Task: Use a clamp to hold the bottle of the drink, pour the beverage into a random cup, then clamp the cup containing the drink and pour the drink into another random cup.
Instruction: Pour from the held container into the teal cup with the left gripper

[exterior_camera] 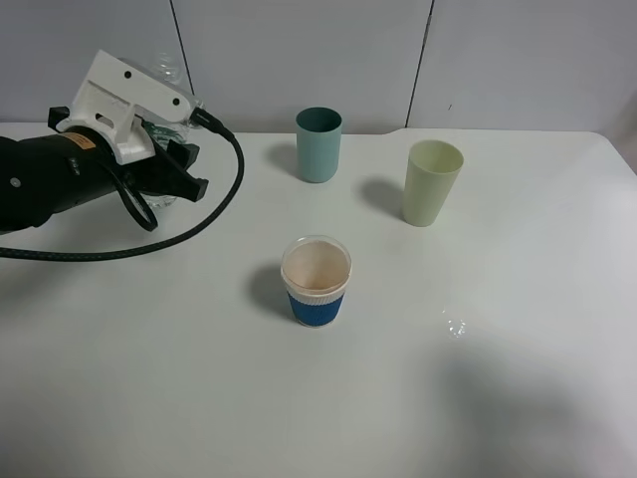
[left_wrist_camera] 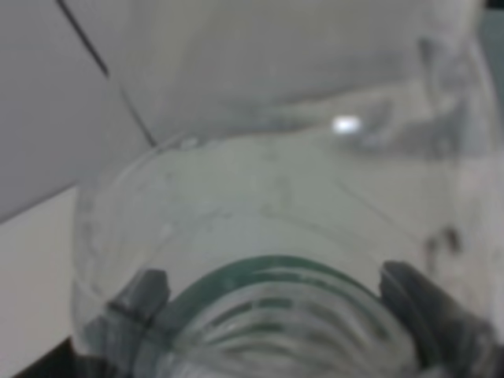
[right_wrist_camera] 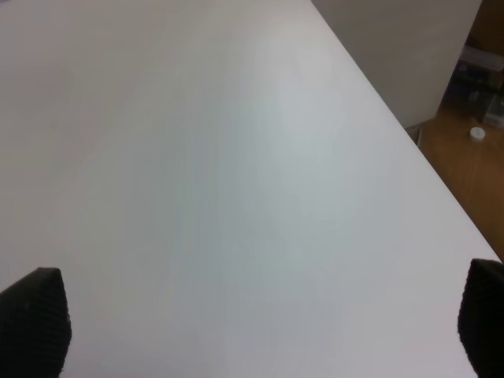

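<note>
My left gripper (exterior_camera: 175, 179) at the table's back left is shut on the clear bottle (exterior_camera: 165, 70), which is mostly hidden behind the white camera mount. In the left wrist view the bottle (left_wrist_camera: 276, 236) with its green label fills the frame between the dark fingers (left_wrist_camera: 146, 293). The blue-sleeved cup (exterior_camera: 317, 282) stands mid-table, well to the right of and nearer than the bottle. The pale yellow-green cup (exterior_camera: 432, 182) stands back right. The beverage cannot be made out. My right gripper (right_wrist_camera: 252, 331) is open over bare table and does not appear in the high view.
A teal cup (exterior_camera: 318, 144) stands at the back centre, near the wall. A small clear cap-like object (exterior_camera: 456, 326) lies right of the blue-sleeved cup. A black cable (exterior_camera: 199, 224) loops from the left arm over the table. The table edge (right_wrist_camera: 409, 134) runs beside the right gripper.
</note>
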Robot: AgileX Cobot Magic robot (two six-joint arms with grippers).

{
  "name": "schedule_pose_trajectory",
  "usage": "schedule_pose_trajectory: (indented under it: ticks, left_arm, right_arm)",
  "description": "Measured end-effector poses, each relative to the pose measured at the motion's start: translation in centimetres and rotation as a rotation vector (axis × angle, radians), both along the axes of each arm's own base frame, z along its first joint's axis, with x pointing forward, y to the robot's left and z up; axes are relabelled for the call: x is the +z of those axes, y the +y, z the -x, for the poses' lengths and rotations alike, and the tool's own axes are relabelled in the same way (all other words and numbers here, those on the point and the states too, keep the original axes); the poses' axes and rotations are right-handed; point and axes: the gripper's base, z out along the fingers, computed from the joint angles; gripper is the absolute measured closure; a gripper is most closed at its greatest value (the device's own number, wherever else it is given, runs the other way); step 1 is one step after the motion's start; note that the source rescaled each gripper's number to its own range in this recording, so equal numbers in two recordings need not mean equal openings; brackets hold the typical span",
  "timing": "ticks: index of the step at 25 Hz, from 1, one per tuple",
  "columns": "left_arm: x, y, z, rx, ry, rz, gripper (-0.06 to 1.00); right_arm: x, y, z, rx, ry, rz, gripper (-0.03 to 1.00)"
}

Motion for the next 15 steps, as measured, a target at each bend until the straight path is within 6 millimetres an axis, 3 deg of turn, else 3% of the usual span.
schedule_pose_trajectory:
  ticks: [8, 15]
  left_arm:
    - [1.3, -2.5, 2.2, -0.061, -0.011, -0.143, 0.88]
    - [1.3, -6.2, 5.3, -0.149, -0.045, -0.357, 0.88]
  right_arm:
    - [0.0, 0.0, 0.0, 0.000, 0.000, 0.000, 0.02]
    - [0.0, 0.0, 0.0, 0.000, 0.000, 0.000, 0.02]
